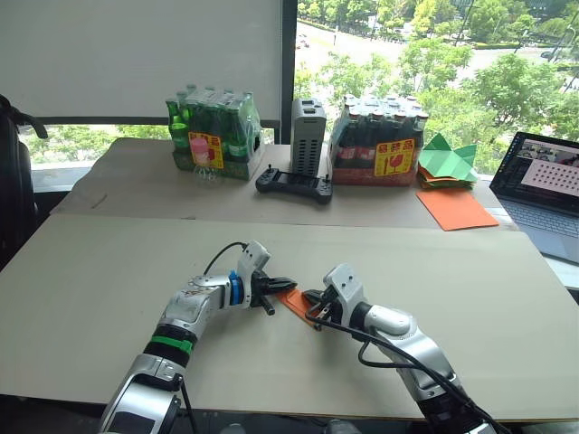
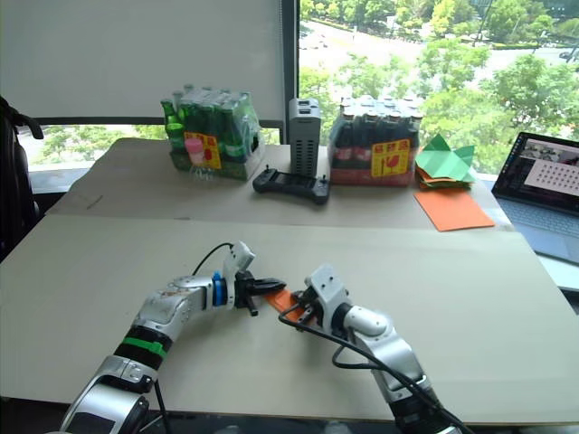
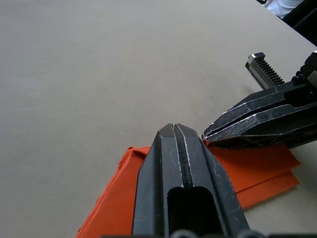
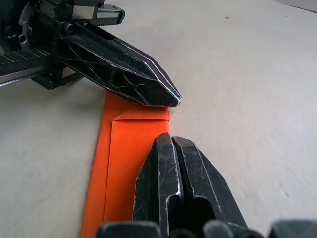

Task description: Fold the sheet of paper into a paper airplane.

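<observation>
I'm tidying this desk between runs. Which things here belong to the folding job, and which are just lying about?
In the job: the sheet of paper, folded in layers on the board; the left gripper and the right gripper, both shut, tips over it.

Lying about: green bottles, dark bottles, controller, green paper shapes, larger orange sheet, laptop.

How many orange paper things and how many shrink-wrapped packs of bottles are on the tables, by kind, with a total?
Small folded orange sheet of paper: 1
Larger smooth orange sheet: 1
Pack of green bottles: 1
Pack of dark bottles: 1
Total: 4
</observation>
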Available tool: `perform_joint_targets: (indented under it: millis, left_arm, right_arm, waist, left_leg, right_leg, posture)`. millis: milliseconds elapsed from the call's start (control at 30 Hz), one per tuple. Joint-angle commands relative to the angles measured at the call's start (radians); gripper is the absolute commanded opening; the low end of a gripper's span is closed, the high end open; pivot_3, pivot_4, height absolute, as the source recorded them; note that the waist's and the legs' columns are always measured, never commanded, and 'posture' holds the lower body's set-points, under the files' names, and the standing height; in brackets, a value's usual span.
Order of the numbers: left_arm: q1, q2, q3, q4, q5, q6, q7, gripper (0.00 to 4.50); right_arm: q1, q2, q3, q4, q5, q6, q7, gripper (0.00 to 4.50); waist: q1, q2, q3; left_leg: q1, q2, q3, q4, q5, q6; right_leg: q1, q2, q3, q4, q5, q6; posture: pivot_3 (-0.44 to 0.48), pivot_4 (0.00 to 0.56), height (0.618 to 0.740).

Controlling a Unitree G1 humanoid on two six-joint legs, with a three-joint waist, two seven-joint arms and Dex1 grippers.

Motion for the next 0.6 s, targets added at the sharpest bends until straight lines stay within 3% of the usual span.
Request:
perform_joint_targets:
  millis: [33, 600]
  left_arm:
    - [0.022, 0.014, -0.012, 0.03, 0.048, 0.022, 0.03, 0.0]
    - [0.007, 0.02, -0.008, 0.052, 0.052, 0.014, 0.025, 0.0]
  right_arm:
    - [0.04, -0.022, 0.012, -0.01, -0.012, 0.017, 0.005, 0.05]
    - [0.126, -0.114, -0.002, -0.053, -0.019, 0.002, 0.022, 0.05]
  waist:
    - [0.0, 0.0, 0.0]
    - [0.001, 0.0, -0.003]
  left_leg:
    - [0.0, 0.0, 0.0, 0.0, 0.0, 0.0]
    - [0.0, 0.0, 0.0, 0.0, 0.0, 0.0]
  right_leg:
    - [0.0, 0.0, 0.0, 0.0, 0.0, 0.0]
    - [0.0, 0.0, 0.0, -0.001, 0.0, 0.0]
  posture:
    - [0.0, 0.15, 0.74]
    - [0.0, 0.15, 0.74]
